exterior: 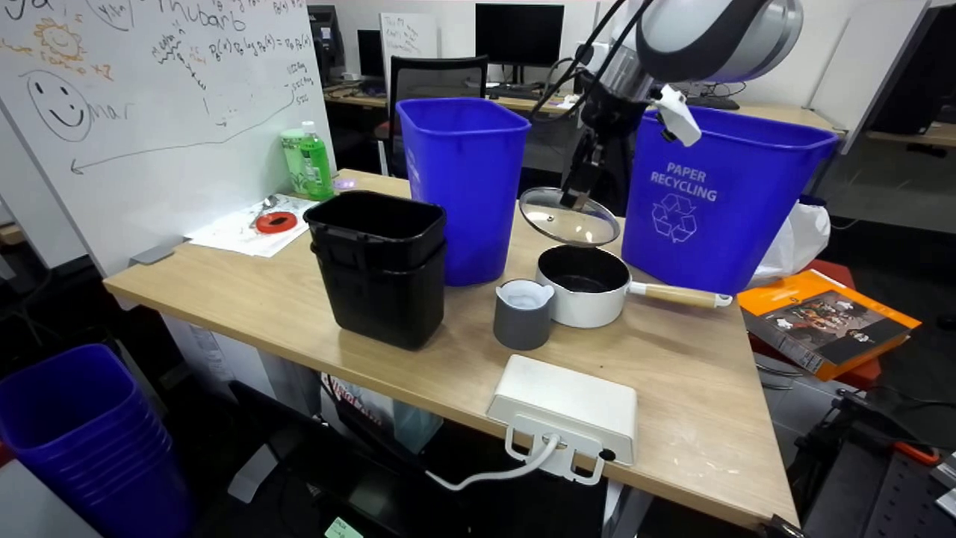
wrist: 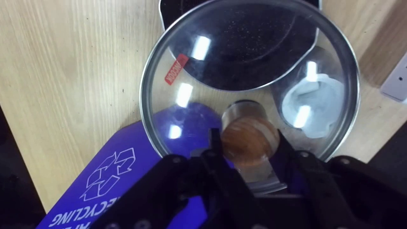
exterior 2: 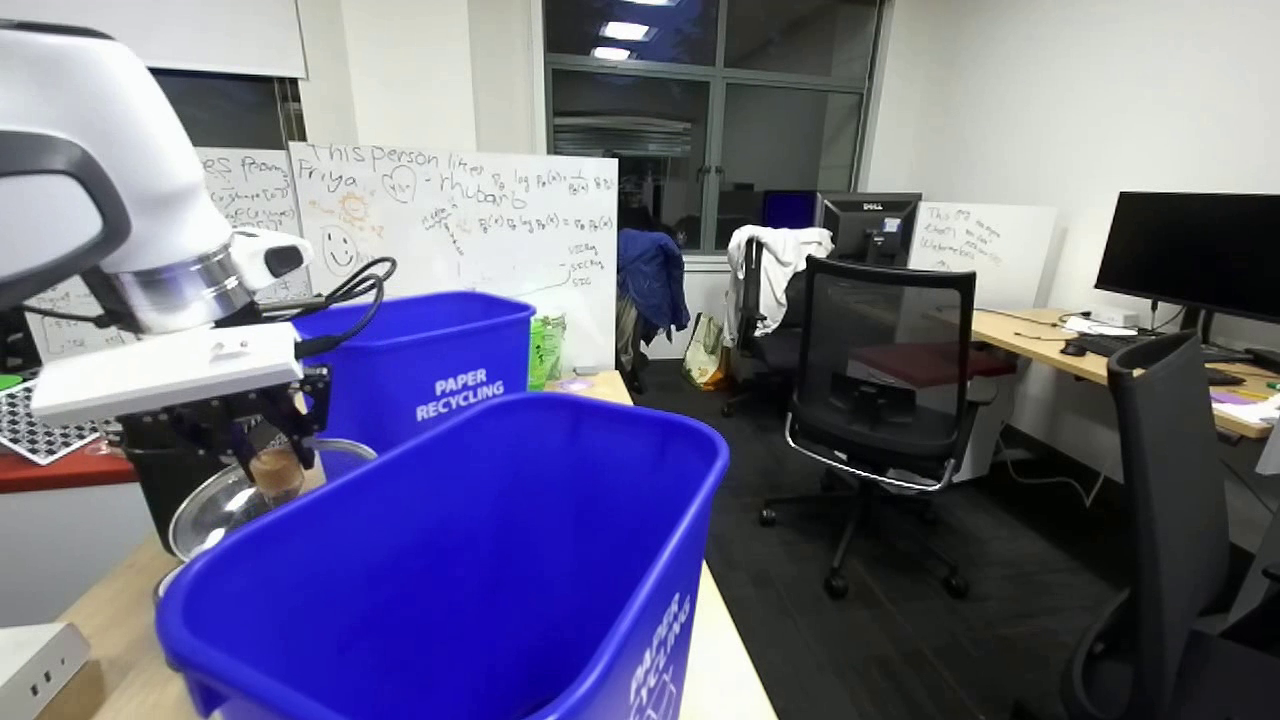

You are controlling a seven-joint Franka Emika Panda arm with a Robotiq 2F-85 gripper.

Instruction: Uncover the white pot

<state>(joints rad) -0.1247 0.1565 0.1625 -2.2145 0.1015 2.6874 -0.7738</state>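
The white pot [exterior: 590, 308] stands on the table, its dark inside showing and its pale handle [exterior: 676, 294] pointing right. In the wrist view the pot [wrist: 173, 9] shows at the top, mostly through the glass. The clear glass lid [exterior: 571, 223] with metal rim hangs tilted in the air, above and behind the pot and apart from it. The lid also shows in the wrist view [wrist: 203, 95] and in an exterior view [exterior 2: 212, 508]. My gripper [wrist: 248, 136] is shut on the lid's brown knob [wrist: 249, 144]. The gripper also shows in both exterior views [exterior: 575, 197] [exterior 2: 275, 452].
A blue bin [exterior: 463, 194] stands left of the lid and another blue bin [exterior: 702, 202] stands close on its right. A grey cup [exterior: 521, 326] touches or nearly touches the pot. A black bin [exterior: 381, 284] and a white box [exterior: 567, 396] are nearby on the table.
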